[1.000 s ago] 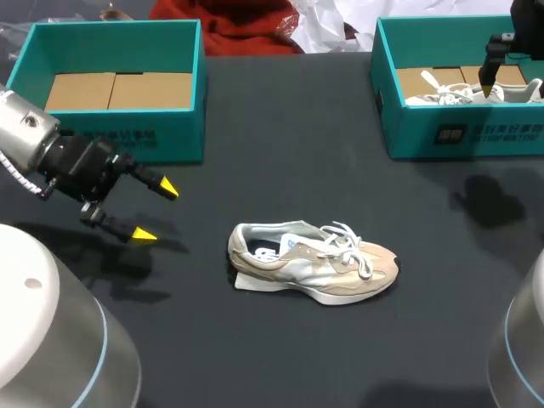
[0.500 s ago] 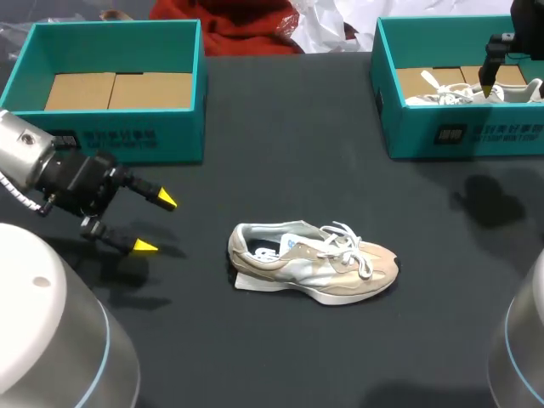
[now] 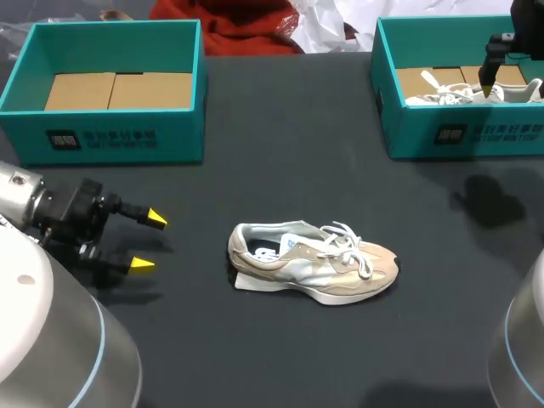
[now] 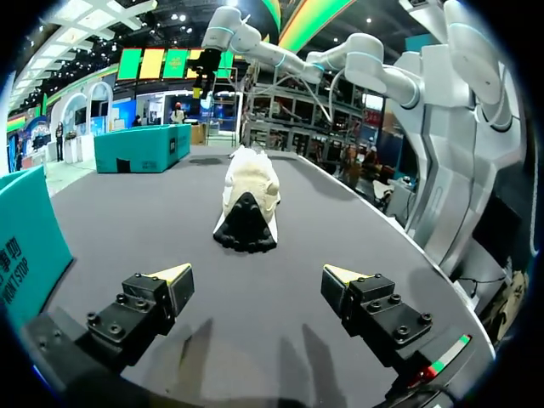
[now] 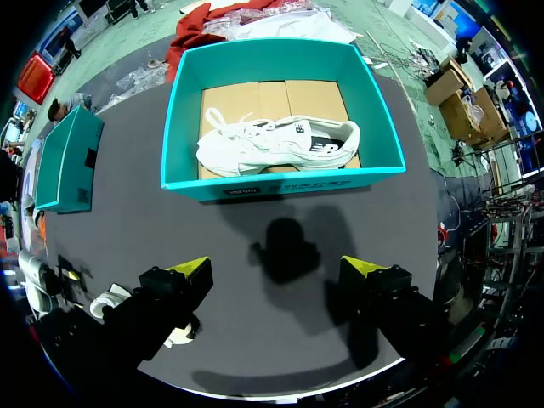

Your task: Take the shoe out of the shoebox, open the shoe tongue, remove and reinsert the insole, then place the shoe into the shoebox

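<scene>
Dark matte table (image 3: 280, 161) fills the workspace. Landmark is the beige shoe (image 3: 314, 268): it stands upright on its sole on the bare table near the middle, outside both boxes. Its long axis runs side to side across the table, toe toward the robot's right and heel toward its left. White laces lie loose over the tongue.

The left shoebox (image 3: 110, 140) is teal and open-topped. It sits behind and to the left of the beige shoe, well apart, with only a cardboard liner (image 3: 119, 89) inside.

The right shoebox (image 3: 442, 132) is the same teal, behind and to the right of the beige shoe, well apart. It holds a white shoe (image 5: 276, 143) lying along the box's length, toe toward the robot's left, the opposite way to the beige shoe.

The left arm (image 3: 34, 212) comes in low, left of the beige shoe. The left gripper (image 3: 149, 241) sits off the beige shoe's heel end, apart from it, with fingers spread wide and nothing between them. From its wrist camera the heel faces it straight ahead.

The right gripper (image 5: 276, 268) hangs high, behind and to the right of the beige shoe, with the right shoebox ahead of it. Its fingers are wide apart and hold nothing. Its shadow (image 3: 486, 202) falls on the table to the right of the beige shoe.
</scene>
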